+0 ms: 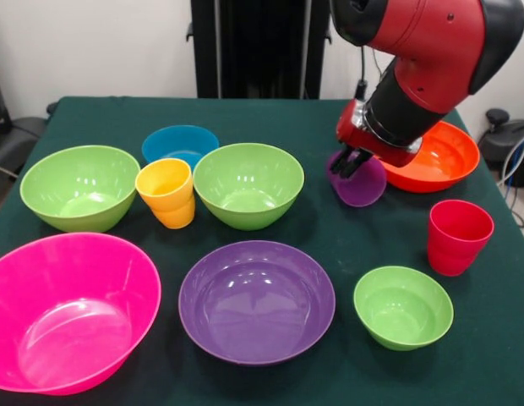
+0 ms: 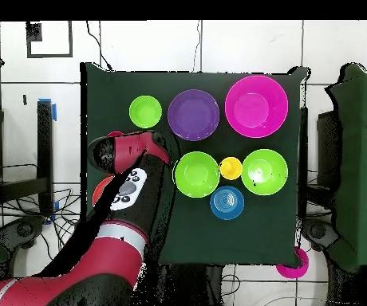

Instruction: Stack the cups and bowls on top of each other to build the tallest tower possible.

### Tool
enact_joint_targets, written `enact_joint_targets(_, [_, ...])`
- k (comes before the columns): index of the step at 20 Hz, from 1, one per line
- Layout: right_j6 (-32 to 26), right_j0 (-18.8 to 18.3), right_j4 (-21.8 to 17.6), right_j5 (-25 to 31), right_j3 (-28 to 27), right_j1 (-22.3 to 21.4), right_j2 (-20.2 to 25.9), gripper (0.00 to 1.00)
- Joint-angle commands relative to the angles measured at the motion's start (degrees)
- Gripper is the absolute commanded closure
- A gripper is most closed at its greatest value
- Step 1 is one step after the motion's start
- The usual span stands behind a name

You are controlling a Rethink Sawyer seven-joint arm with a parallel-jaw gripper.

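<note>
A dark green cloth (image 1: 270,127) is covering the table, with a pale wall and black pedestal column (image 1: 253,46) standing behind it; in the overhead view, pale floor tiles and cables are showing around the table. Taking the wide purple bowl (image 1: 257,301) as landmark: the pink bowl (image 1: 69,311) is sitting beside it at the front-left corner, a small green bowl (image 1: 403,306) on its other side, the red cup (image 1: 458,237) just beyond that. Behind the purple bowl a green bowl (image 1: 248,185) is touching the yellow-orange cup (image 1: 166,193), then another green bowl (image 1: 79,187), the blue bowl (image 1: 180,145) farther back. The gripper (image 1: 353,163) is pinching the rim of the tilted purple cup (image 1: 361,182), fingers nearly closed on it, next to the orange-red bowl (image 1: 435,157). No tower is standing.
</note>
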Motion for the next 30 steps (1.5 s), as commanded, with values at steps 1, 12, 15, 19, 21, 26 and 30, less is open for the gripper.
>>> enact_joint_targets(1, [4.4,-1.7,1.1,-7.7,7.1,-5.6,7.0,1.00])
enact_joint_targets(12, [-19.6,-24.6,0.6,-23.5,34.1,-29.4,32.0,1.00])
enact_joint_targets(15, [-18.0,-29.2,-3.4,-27.8,35.4,-28.2,38.3,1.00])
enact_joint_targets(19, [-14.3,-33.7,-6.4,-31.3,36.4,-25.9,44.8,1.00])
enact_joint_targets(21, [-13.7,-35.6,-8.0,-31.8,36.7,-24.3,47.4,1.00])
enact_joint_targets(26, [-13.1,-41.5,-11.7,-34.2,38.2,-21.7,55.7,1.00])
enact_joint_targets(30, [-10.6,-44.8,-12.7,-33.6,39.6,-21.6,61.1,1.00])
